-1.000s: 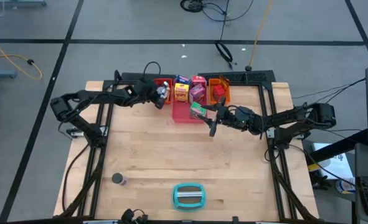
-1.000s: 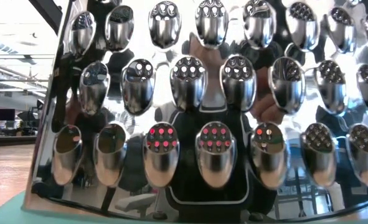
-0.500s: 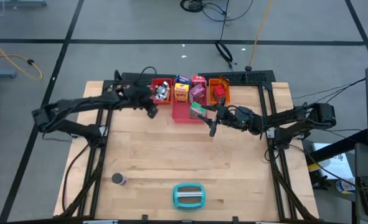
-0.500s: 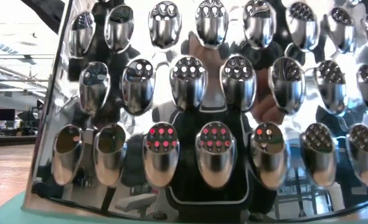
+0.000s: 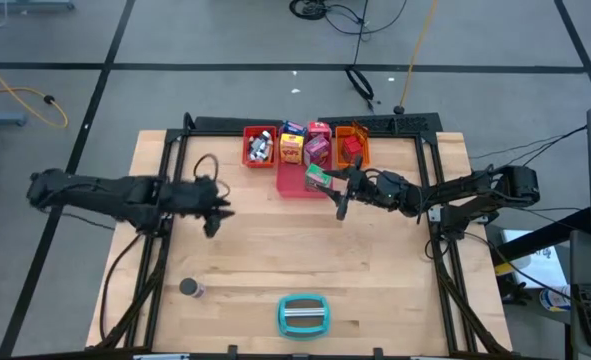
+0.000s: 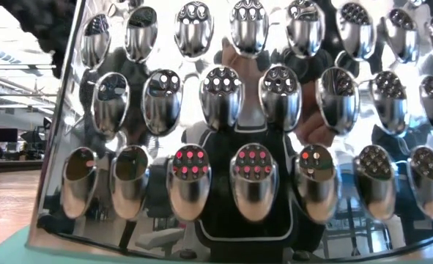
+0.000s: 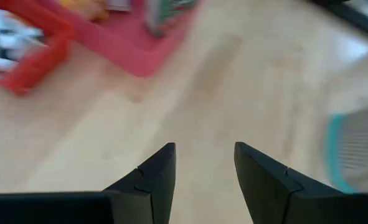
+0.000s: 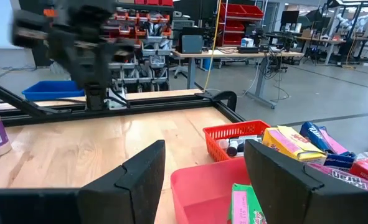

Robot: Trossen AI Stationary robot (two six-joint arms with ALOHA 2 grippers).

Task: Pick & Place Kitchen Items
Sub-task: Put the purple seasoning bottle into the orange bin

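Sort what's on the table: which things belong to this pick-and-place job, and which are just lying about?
Job things:
- green box in pink tray
- small bottles in red tray
- yellow box
- small jar
- teal grater
- orange tray

Lying about:
- nothing

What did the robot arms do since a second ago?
The left gripper pulled back from the red tray toward the table's left middle, empty, fingers apart. The right gripper stayed open by the pink tray. The trays, the small bottle and the teal grater stayed put.
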